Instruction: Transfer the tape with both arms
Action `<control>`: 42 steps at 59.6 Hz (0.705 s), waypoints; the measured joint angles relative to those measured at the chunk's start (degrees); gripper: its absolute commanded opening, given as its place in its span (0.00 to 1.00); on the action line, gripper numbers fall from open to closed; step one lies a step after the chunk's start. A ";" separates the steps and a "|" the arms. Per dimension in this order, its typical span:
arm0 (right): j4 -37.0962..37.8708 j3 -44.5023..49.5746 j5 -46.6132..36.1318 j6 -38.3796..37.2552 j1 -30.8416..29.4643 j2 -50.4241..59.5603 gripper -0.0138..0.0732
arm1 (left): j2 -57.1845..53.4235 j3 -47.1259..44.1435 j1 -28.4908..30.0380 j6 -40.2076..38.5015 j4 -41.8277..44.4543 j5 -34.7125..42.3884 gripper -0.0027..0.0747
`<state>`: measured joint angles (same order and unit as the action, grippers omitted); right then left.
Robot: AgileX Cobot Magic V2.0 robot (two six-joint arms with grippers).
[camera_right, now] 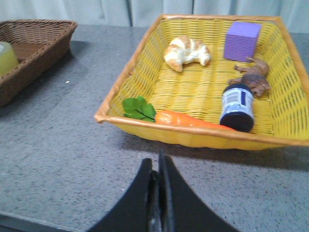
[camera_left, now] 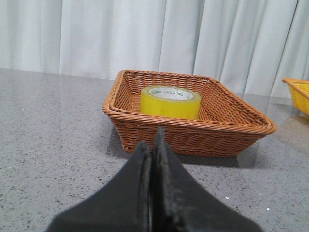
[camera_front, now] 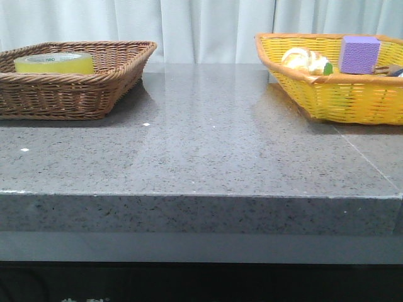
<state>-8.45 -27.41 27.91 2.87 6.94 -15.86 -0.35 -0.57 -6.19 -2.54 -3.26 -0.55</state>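
The yellow-green tape roll (camera_front: 54,62) lies flat in the brown wicker basket (camera_front: 94,88) at the table's back left. It also shows in the left wrist view (camera_left: 170,102), inside the same basket (camera_left: 193,135). My left gripper (camera_left: 153,137) is shut and empty, short of the basket's near wall. My right gripper (camera_right: 157,162) is shut and empty, above the grey table just short of the yellow basket (camera_right: 145,123). A sliver of the tape (camera_right: 7,57) shows in the right wrist view. Neither arm shows in the front view.
The yellow basket (camera_front: 327,100) at the back right holds a purple cube (camera_front: 359,54), a croissant (camera_right: 186,51), a carrot (camera_right: 190,120), a dark jar (camera_right: 237,107) and a brown animal figure (camera_right: 253,77). White curtains hang behind the grey stone table (camera_front: 208,145).
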 measured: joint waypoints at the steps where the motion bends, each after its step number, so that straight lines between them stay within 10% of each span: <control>1: 0.00 1.52 -1.07 0.00 -0.21 0.73 0.08 | 0.00 0.00 0.00 0.00 0.00 0.00 0.01; 42: -0.21 29.01 -21.06 0.11 -6.98 16.31 0.08 | 0.00 0.00 0.00 0.00 0.00 0.00 0.01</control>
<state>-8.66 1.60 6.85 2.98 -0.04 0.46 -0.35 -0.57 -6.19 -2.54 -3.26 -0.55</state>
